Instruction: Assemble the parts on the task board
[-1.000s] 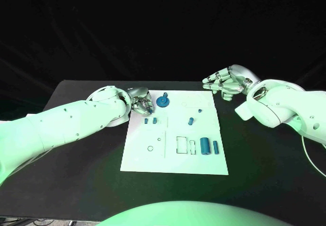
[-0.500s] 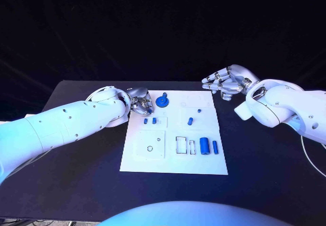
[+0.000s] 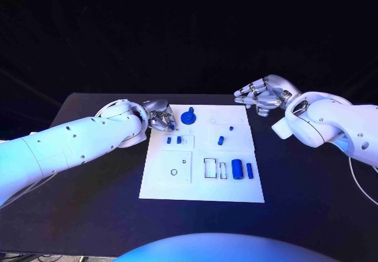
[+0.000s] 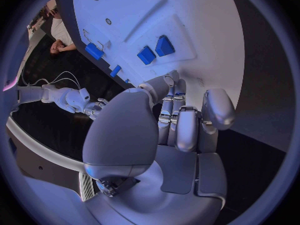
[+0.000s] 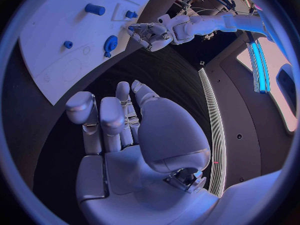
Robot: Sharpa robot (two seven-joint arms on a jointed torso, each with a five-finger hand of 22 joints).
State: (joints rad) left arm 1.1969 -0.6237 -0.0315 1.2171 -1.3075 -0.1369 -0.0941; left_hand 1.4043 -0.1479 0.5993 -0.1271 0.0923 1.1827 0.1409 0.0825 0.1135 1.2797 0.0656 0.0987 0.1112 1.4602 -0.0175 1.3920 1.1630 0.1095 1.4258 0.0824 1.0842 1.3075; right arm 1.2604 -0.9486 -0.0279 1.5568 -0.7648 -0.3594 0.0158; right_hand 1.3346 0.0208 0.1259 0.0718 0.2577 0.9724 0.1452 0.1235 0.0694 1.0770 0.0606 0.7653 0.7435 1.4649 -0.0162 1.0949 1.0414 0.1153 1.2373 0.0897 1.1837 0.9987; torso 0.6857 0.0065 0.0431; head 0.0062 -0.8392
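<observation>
Left hand (image 3: 163, 118) hovers at the board's (image 3: 236, 191) far-left edge beside the round part (image 3: 188, 117), fingers closed on a small blue peg, right hand (image 3: 260, 95) idle, spread; next move probably placing that peg.

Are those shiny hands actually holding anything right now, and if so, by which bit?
Yes, a small blue peg is held. The left hand hovers by the task board's edge with its fingertips closed on the peg. The right hand hangs spread open beyond the far corner.

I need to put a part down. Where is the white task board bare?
The near strip of the white task board, below the upright blue cylinders, is bare. The far left corner is crowded: left hand beside the round blue part.
</observation>
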